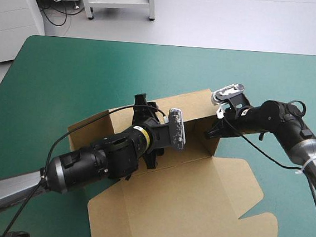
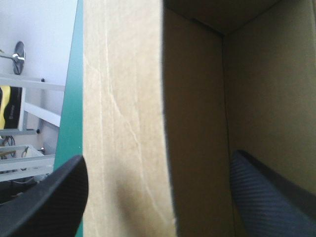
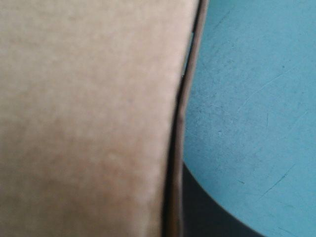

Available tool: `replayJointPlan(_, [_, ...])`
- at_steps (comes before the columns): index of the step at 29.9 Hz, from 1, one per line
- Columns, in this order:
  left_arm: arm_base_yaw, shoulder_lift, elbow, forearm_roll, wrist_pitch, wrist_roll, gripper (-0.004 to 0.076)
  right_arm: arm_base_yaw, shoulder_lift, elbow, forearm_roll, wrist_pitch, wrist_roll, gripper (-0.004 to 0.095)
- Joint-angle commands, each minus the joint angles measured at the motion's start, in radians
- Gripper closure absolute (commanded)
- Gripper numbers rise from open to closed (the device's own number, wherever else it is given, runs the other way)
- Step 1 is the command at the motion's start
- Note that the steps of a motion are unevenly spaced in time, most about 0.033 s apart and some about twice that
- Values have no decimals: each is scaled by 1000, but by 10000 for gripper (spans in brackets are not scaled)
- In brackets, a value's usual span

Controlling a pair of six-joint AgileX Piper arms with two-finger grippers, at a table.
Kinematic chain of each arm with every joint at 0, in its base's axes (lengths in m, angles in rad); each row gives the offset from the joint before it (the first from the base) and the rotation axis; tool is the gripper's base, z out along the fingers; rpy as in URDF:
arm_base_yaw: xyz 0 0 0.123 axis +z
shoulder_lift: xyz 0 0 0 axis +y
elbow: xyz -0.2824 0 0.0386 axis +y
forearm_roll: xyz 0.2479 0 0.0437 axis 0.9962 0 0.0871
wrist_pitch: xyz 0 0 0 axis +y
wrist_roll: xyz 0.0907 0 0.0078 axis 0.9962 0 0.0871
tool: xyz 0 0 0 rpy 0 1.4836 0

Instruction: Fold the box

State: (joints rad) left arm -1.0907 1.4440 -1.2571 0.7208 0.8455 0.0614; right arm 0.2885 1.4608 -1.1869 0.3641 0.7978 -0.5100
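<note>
Brown board box (image 1: 195,200), part-formed, open on top. Walls up on far half, approx mid-table; lid w/ tabs flat, reaching toward near edge. On teal-green cover (image 1: 95,73).

The box (image 2: 123,123) is seen in matt, fibrous brown board, faintly creased. The teal-green cover (image 3: 256,98) is shown matt and finely scratched. The black jaws of the left gripper (image 2: 159,160) are finely weave-textured.

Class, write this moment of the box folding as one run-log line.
box: walls raised, lid flat | left gripper: open, astride a wall | right gripper: shut on right wall
</note>
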Motion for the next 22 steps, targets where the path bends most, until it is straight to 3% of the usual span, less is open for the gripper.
replayJointPlan(1, [-91, -54, -20, 102, 50, 0, 167, 2, -35, -26, 31, -41, 28, 930])
replayJointPlan(4, [-157, -54, -20, 130, 121, 33, 204, 2, -35, -26, 31, -52, 28, 930])
replayJointPlan(6, [-196, -54, -20, 128, 144, 56, 288, 2, -35, -26, 31, -59, 28, 930])
replayJointPlan(8, [-221, -54, -20, 130, 146, 76, 451, 2, -35, -26, 31, -63, 28, 930])
replayJointPlan(10, [-230, -54, -20, 133, 146, 105, 687, 2, -35, -26, 31, -65, 28, 930])
replayJointPlan(11, [-230, -54, -20, 137, 144, 129, 750, 2, -35, -26, 31, -65, 31, 930])
replayJointPlan(17, [-229, -53, -78, 126, 146, 152, 729, 2, -35, -26, 27, -68, 31, 930])
replayJointPlan(22, [-188, -53, -219, -23, 146, 202, 729, 2, -35, -26, 23, -68, 31, 930])
